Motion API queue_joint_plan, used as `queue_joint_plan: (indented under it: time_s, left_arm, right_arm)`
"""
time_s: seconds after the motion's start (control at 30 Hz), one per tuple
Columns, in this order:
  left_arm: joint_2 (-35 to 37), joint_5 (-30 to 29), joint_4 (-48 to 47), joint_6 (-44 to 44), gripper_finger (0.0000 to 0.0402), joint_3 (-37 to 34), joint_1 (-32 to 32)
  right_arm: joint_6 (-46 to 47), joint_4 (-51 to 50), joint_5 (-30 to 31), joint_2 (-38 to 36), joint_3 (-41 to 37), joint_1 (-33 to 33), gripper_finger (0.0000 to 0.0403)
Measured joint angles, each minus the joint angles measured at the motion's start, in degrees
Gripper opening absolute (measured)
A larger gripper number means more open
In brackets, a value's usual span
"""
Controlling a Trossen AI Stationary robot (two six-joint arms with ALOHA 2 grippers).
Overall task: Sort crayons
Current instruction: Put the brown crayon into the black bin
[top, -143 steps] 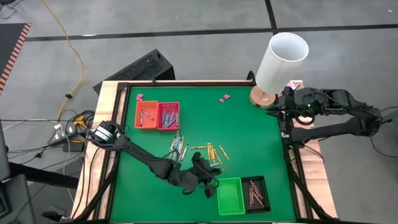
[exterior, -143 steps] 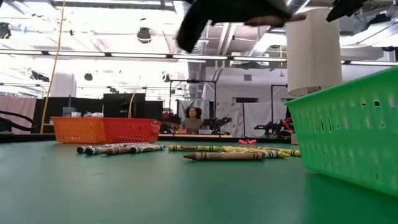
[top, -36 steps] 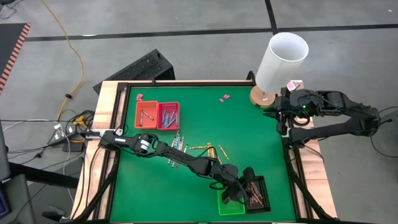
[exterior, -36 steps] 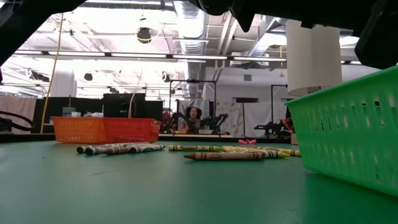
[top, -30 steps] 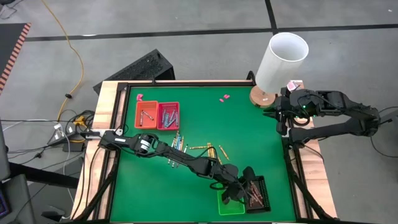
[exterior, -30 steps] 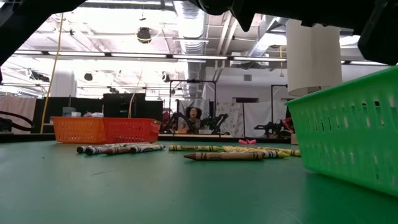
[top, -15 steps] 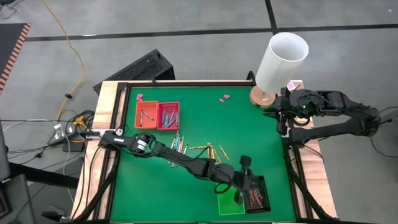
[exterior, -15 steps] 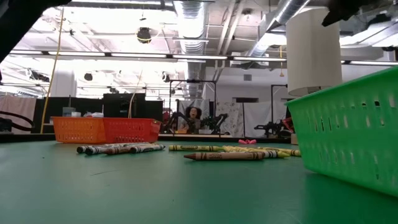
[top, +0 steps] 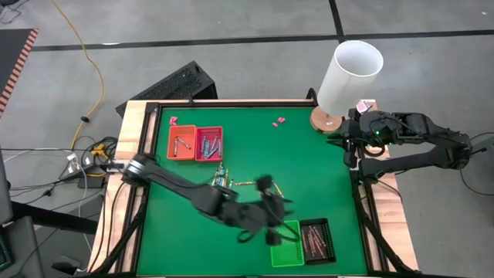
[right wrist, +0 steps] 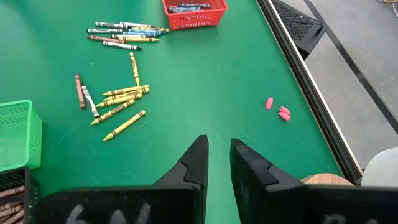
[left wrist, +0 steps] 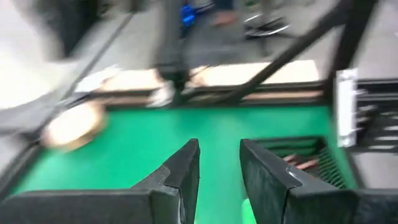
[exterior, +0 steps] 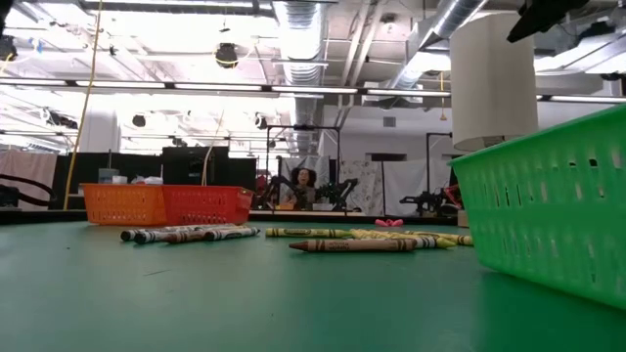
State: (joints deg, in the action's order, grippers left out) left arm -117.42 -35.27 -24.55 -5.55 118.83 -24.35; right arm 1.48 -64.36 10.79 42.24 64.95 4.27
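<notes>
Loose crayons lie flat mid-table: a yellow cluster (right wrist: 121,102), a mixed row (right wrist: 124,34) near the red tray (top: 208,143), and a brown one (exterior: 342,244). Brown crayons (left wrist: 298,163) lie in the black tray (top: 316,239), beside the green tray (top: 287,243). An orange tray (top: 182,143) adjoins the red one. My left gripper (top: 279,202) hovers, blurred, above the mat just far of the green tray; its fingers (left wrist: 219,155) are open with nothing between them. My right gripper (right wrist: 217,155) waits open and high at the table's far right corner.
A tall white cylinder (top: 351,73) on a wooden disc stands at the far right corner. Pink scraps (top: 279,121) lie near the far edge, and more (top: 173,120) at the far left. A raised black frame rims the green mat. A person sits in the room beyond (exterior: 305,186).
My left gripper has risen, rolling as it went; it now hangs above the mat by the green tray. Its arm has left the top of the low view.
</notes>
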Motion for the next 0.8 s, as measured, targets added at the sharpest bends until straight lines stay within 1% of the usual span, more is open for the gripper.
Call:
queue_joint_plan:
  time_s: [0.1, 0.17, 0.27, 0.37, 0.43, 0.47, 0.53, 0.8]
  left_arm:
    - [5.92, -9.74, -11.87, -7.75, 0.0105, -0.02, -1.57]
    - [9.55, -13.47, -20.25, -16.87, 0.0105, -0.02, -2.43]
    - [12.63, -15.01, -34.42, -34.7, 0.0105, 0.13, -2.84]
    - [11.75, -14.34, -50.71, -53.44, 0.0105, -0.2, -3.49]
    - [10.64, -12.42, -57.77, -64.3, 0.0105, -1.99, -3.79]
    - [10.57, -11.18, -59.13, -67.88, 0.0105, -3.59, -3.81]
    - [10.63, -7.42, -57.36, -70.36, 0.0105, -8.05, -3.9]
    - [11.39, 3.89, -35.12, -68.62, 0.0105, -27.42, -2.44]
  right_arm:
    - [0.0, 0.02, 0.0, 0.0, 0.0, 0.0, 0.0068]
    - [0.0, 0.04, 0.0, 0.0, 0.0, 0.0, 0.0068]
    - [0.01, 0.09, 0.0, 0.0, 0.0, 0.0, 0.0068]
    - [0.02, 0.15, 0.0, 0.0, 0.0, 0.0, 0.0068]
    - [0.02, 0.17, 0.0, 0.0, 0.0, 0.0, 0.0068]
    - [0.02, 0.23, 0.0, 0.0, 0.0, 0.0, 0.0068]
    - [0.04, 0.33, -0.01, 0.0, 0.0, 0.0, 0.0068]
    - [0.65, 0.42, -0.09, 0.0, 0.0, 0.0, 0.0068]
